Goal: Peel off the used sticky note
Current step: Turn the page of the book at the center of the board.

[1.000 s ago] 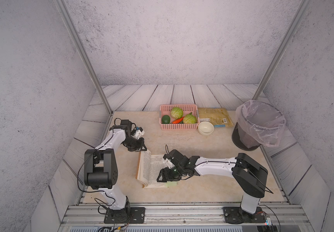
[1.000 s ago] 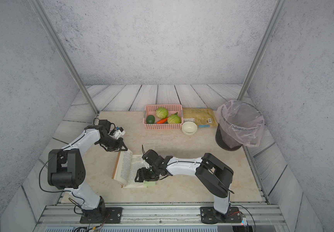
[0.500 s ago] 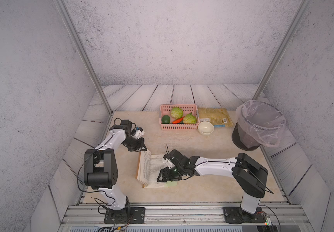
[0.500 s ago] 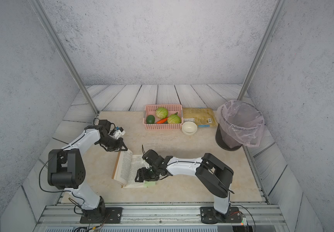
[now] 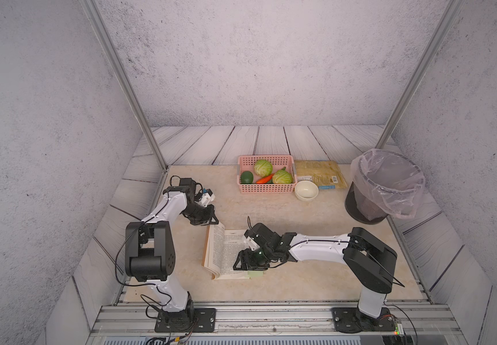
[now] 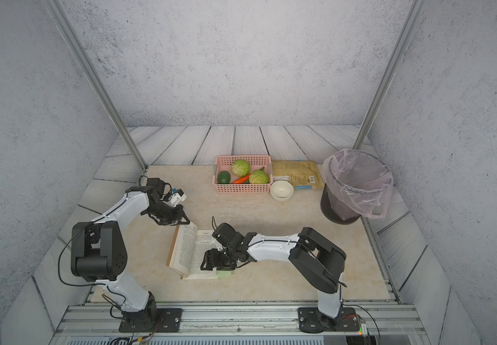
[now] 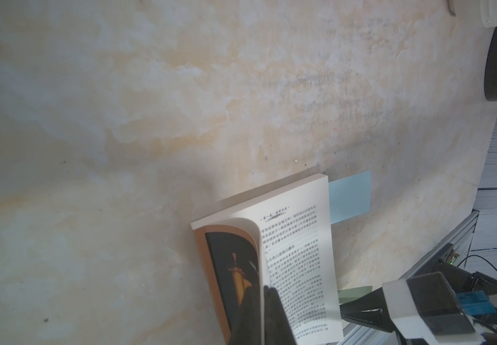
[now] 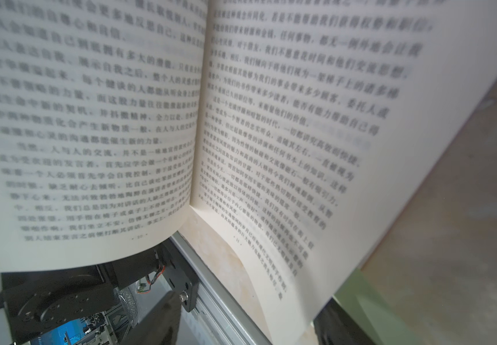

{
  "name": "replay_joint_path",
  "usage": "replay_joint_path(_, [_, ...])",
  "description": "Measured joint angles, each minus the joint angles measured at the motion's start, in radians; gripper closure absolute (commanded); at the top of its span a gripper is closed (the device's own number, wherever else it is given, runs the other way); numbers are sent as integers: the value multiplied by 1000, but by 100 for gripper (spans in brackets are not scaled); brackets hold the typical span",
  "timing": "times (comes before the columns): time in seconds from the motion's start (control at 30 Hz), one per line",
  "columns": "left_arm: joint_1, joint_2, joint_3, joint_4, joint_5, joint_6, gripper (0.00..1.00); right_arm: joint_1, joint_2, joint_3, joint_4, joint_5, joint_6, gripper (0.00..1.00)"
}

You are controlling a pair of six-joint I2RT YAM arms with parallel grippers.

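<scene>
The right gripper (image 5: 250,266) hangs low over the near right corner of the one open book (image 5: 226,251). Its jaws are spread and it grasps nothing. In its wrist view the lower edge of the page lies between its two fingers (image 8: 340,325).

Just beside that finger, one green sticky note (image 8: 390,298) juts out flat from the book's right page edge. Whether the finger touches it I cannot tell.

The left gripper (image 5: 210,221) sits at the book's far left corner, clenched on the book's front leaves, which curl up off the rest.

Further along the same right page edge, toward the book's far end, one blue sticky note (image 7: 350,197) also sticks out. That makes two notes in all.

The book lies on the table (image 5: 301,215). Beyond the book's far end stands one pink basket (image 5: 266,188). It holds two cabbages (image 5: 263,167), one carrot (image 5: 264,179) and one dark green fruit (image 5: 246,177).

Also beyond the far end, and to the book's right, are:
- one white bowl (image 5: 306,190)
- one flat yellow packet (image 5: 320,176)
- one dark bin (image 5: 363,209) lined with a clear bag, the furthest right of the three
</scene>
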Motion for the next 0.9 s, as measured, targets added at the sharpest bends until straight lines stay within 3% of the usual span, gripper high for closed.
replay_joint_path(0.9, [0, -1, 0, 0, 0, 0, 100, -5, 24, -29, 119, -31, 65, 27])
